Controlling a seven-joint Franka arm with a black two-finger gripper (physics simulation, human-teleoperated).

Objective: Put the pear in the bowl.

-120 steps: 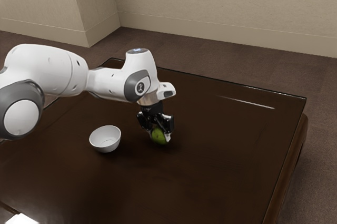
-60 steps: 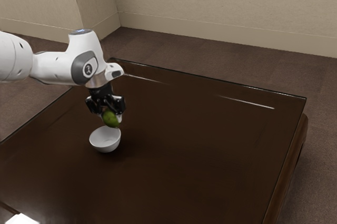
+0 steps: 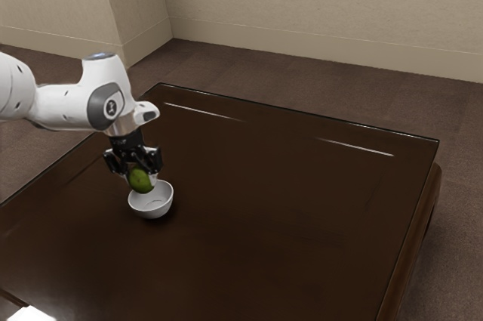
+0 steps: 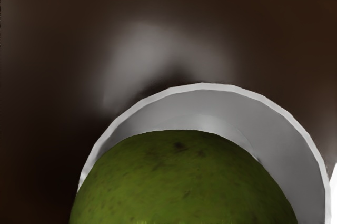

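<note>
Grasping the pear [image 3: 141,181] in the hand [image 3: 142,175], over the bowl [image 3: 152,212] toward eleven o'clock, exterior view; if released off-centre, could glance off and roll away.

The tabletop [image 3: 287,215] is dark brown and glossy, with straight edges and a raised, darker line along its far side. Two thin pale streaks [image 3: 204,112] of light run near that far edge. A round white bowl [image 3: 152,211] stands upright directly on it, toward the exterior view's left. In the wrist view, a soft grey sheen [image 4: 142,50] spreads on the surface beside the bowl.
</note>
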